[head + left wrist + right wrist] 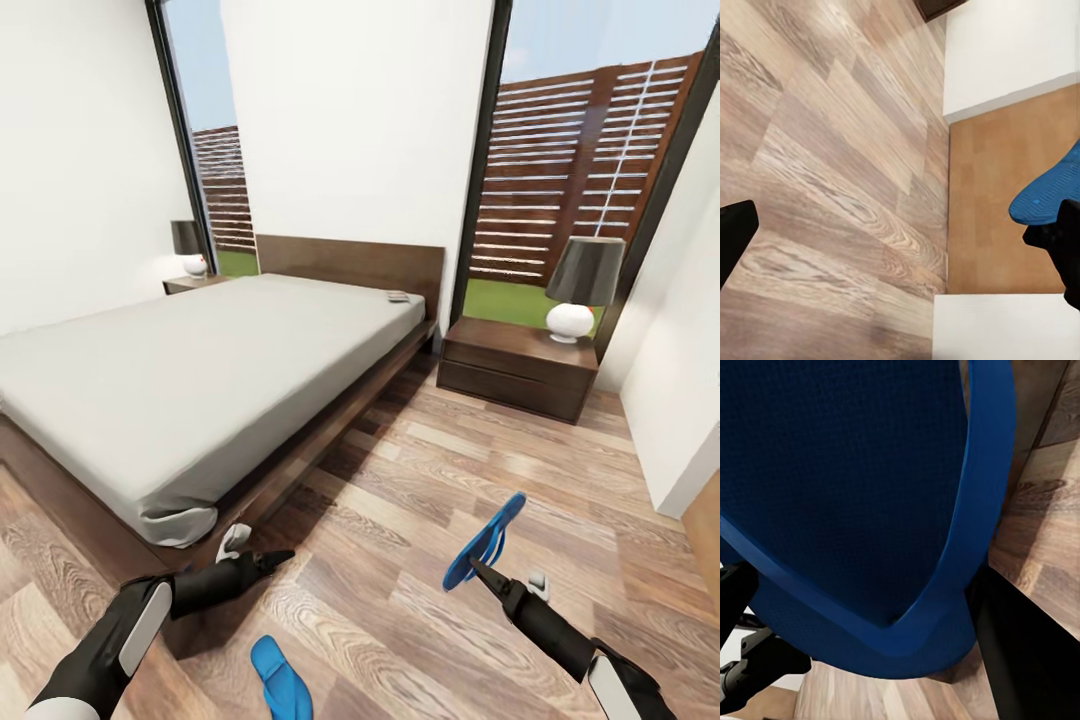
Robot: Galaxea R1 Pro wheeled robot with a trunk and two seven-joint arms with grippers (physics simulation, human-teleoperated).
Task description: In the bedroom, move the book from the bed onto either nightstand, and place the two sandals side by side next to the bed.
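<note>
In a white-walled bedroom with a light wood-plank floor [420,470], the robot's two dark arms reach forward at the near edge of the head view. Nearest, one bright blue sandal [279,678] lies flat on the planks between the arms, just right of the left forearm. The left gripper [272,558] points past the bed's near corner at the open floor with nothing between its fingers; in the head view the tips look drawn together, while the left wrist view shows only a dark edge at each side, so whether it is spread or closed cannot be told. The right gripper [476,566] is clamped on the second sandal [487,540], lifted off the floor and tilted up on edge; in the right wrist view its blue sole [847,487] sits close against the lens with dark fingers [1020,652] beside it. Beyond, the bed [190,380], with dark brown frame and pale grey mattress, stretches away to its headboard. The book [398,296] rests on the mattress at the far right corner, close to the headboard. A dark nightstand [515,368] carrying a lamp [580,285] stands right of the bed, below a tall window; another nightstand [190,283] with a lamp stands at the far left side.
</note>
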